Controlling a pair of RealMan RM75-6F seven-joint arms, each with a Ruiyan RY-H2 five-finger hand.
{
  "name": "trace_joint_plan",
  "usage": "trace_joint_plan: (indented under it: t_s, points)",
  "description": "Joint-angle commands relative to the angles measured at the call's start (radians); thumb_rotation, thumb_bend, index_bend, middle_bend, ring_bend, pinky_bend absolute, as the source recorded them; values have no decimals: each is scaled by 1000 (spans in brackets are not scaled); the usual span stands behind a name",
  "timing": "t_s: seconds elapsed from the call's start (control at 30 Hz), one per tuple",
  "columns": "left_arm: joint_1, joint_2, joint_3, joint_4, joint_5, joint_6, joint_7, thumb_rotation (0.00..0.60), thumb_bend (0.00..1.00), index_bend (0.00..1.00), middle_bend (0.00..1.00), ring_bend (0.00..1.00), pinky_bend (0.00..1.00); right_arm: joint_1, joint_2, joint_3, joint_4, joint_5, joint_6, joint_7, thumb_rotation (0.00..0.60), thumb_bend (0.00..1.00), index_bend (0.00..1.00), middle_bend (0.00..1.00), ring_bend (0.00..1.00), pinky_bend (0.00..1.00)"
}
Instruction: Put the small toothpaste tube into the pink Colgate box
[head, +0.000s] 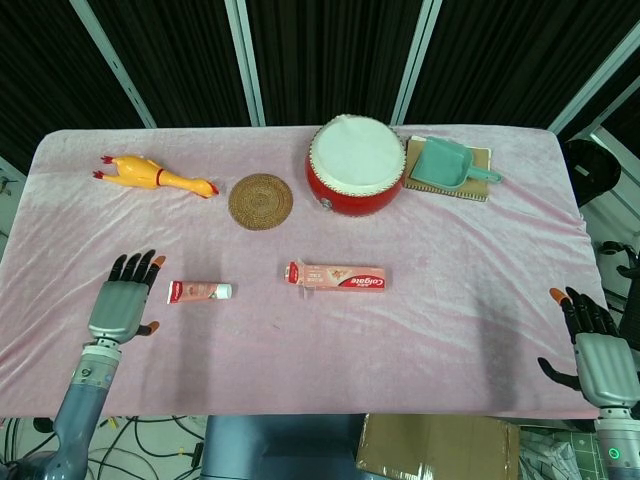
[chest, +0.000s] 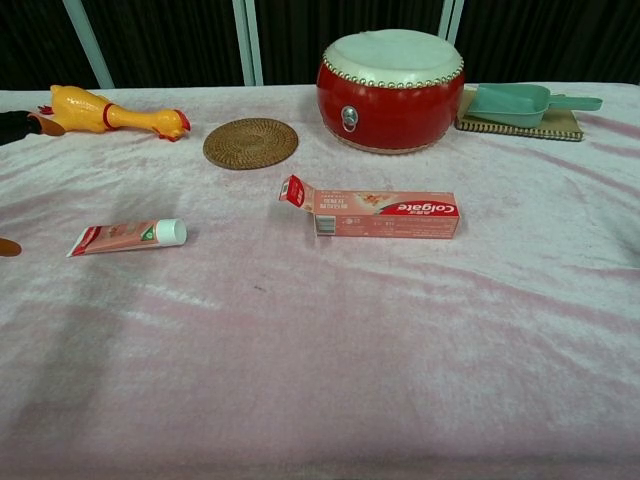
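I am hovering my left hand (head: 124, 306), fingers spread and holding nothing, just beside the small pink toothpaste tube (head: 199, 291); the pink Colgate cardboard box (head: 336, 276) is lying open-flapped nearby, and my right hand (head: 598, 355) is idling open too.

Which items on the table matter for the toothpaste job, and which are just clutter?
Job:
small pink toothpaste tube with white cap
pink Colgate box, flap open
left hand, open beside the tube

Clutter:
yellow rubber chicken
round woven coaster
red drum
teal scoop on woven mat
right hand, idle at table edge
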Motion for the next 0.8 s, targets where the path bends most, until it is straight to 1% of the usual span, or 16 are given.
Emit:
trace_joint_plan:
  t_s: [0.03, 0.13, 0.17, 0.27, 0.33, 0.4, 0.6, 0.8]
  points:
    - [-15, -15, -1, 18, -8, -6, 15, 600, 9, 16, 16, 19, 107, 1, -1, -2, -1, -3, -1, -2, 600, 163, 0, 0, 0, 85]
    - [-37, -37, -5, 49, -19, -18, 38, 600, 36, 62, 67, 66, 174, 1, -3, -3, -2, -2, -3, -2, 600, 163, 0, 0, 0, 84]
    - [-49, -46, -7, 62, -31, -28, 54, 600, 44, 76, 79, 77, 182, 1, -4, -1, -2, 1, -3, -2, 600, 163, 0, 0, 0, 84]
    - [-78, -70, -17, 96, -50, -44, 86, 600, 79, 137, 138, 141, 227, 1, -4, 2, -2, 7, -3, 1, 600, 163, 0, 0, 0, 84]
    - [-99, -89, -24, 121, -60, -58, 98, 600, 102, 194, 179, 179, 261, 2, -4, 3, -2, 11, -5, 3, 600, 163, 0, 0, 0, 85]
    - [-118, -109, -29, 147, -70, -68, 111, 600, 115, 227, 206, 194, 271, 2, -3, 4, -3, 15, -7, 3, 600, 163, 0, 0, 0, 85]
    - [-167, -166, -37, 209, -107, -103, 141, 600, 164, 276, 256, 211, 287, 4, -3, 6, -4, 22, -12, 5, 600, 163, 0, 0, 0, 85]
    - [-196, -205, -35, 253, -158, -132, 162, 600, 208, 329, 292, 232, 302, 4, -3, 9, -5, 27, -12, 9, 600, 165, 0, 0, 0, 84]
